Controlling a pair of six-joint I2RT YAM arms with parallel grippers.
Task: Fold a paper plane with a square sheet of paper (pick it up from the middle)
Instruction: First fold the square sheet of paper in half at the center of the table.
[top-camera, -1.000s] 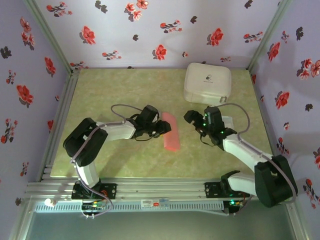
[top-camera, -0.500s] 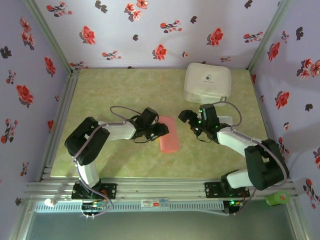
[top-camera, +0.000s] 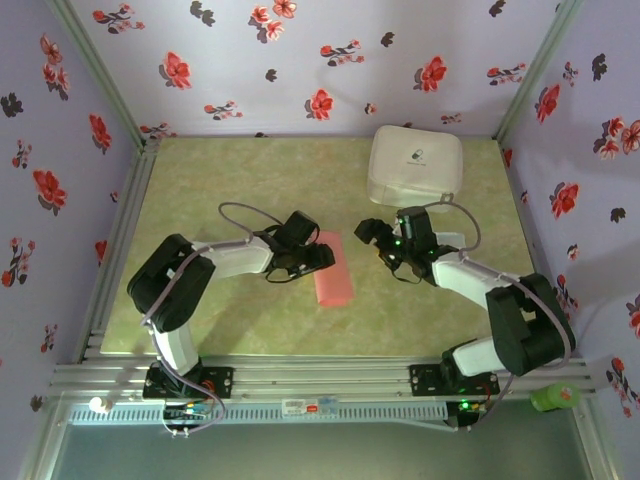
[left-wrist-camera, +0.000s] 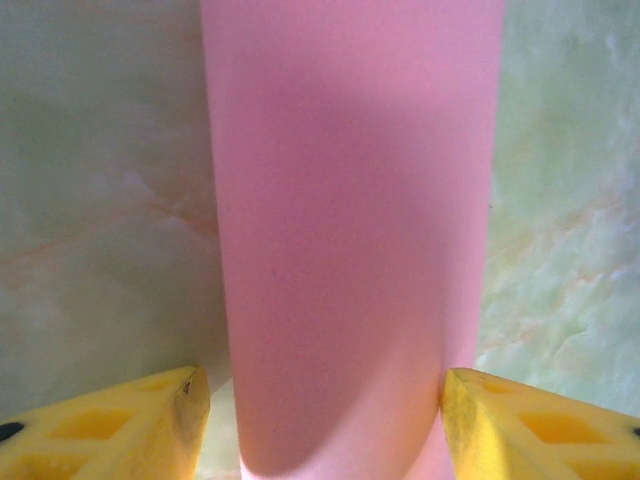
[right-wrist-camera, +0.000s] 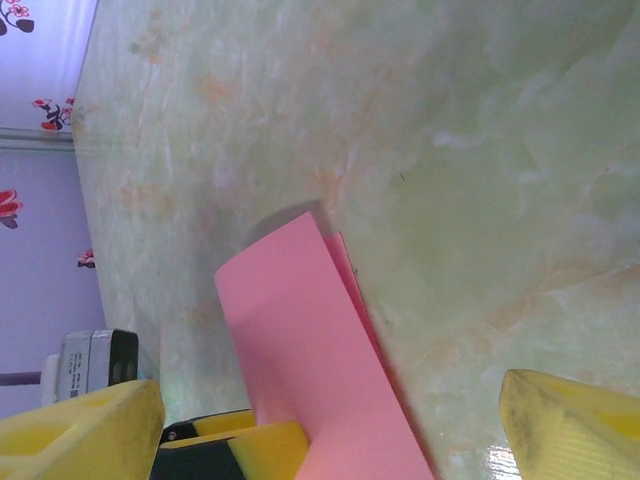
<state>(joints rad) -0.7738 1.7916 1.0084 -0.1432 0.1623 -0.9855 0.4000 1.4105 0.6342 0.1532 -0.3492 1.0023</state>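
Salmon-red paper (top-camera: 333, 270), folded into a narrow strip, is laid flat mid-worktop (top-camera: 220, 180). It is straddled by the left claw (top-camera: 318, 258) with fingers apart, while the right claw (top-camera: 368, 232) is spread wide beside it. The next crease is best pressed with edges aligned and one end pinned. No writing can be read on the white case (top-camera: 415, 165).

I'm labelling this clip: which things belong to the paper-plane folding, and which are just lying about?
Part of the job: folded salmon-red paper; left gripper; right gripper.
Lying about: white rounded-square case.
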